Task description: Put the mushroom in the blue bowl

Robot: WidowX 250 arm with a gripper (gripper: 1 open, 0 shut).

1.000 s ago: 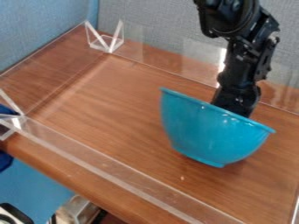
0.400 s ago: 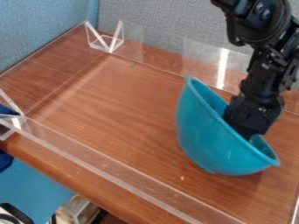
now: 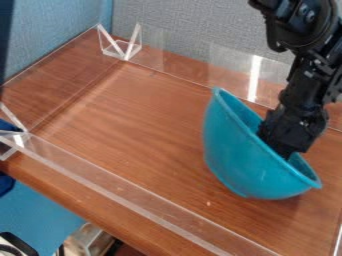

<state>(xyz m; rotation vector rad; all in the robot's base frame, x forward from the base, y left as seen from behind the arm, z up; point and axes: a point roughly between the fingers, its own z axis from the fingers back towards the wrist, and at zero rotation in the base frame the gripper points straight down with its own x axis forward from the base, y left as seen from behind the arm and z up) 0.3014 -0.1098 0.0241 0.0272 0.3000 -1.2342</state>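
One blue bowl (image 3: 254,150) is in view, and one robot arm (image 3: 310,60) with one tool (image 3: 286,136). The bowl is not upright: it is tipped steeply onto its side, its opening facing right toward the arm, its rounded outer wall resting on the tabletop (image 3: 120,110). The tool points downward into the open side of the bowl, and its dark body covers part of the bowl's rim and interior. The fingertips are hidden behind the bowl wall, so the frame does not show the jaws directly; how far open they stand cannot be told. Whether anything is pinched between them cannot be told. The mushroom is not visible anywhere in this view; it may be concealed by the tool or the bowl, but that cannot be confirmed. The tabletop is a reddish-brown wood-grain surface enclosed by a low clear acrylic barrier (image 3: 94,180) along its edges. Two clear triangular brackets (image 3: 120,44) support the barrier at the far corner, and one further bracket (image 3: 11,135) shows at the left edge. A blue-grey fabric wall panel (image 3: 187,25) stands behind the tabletop.
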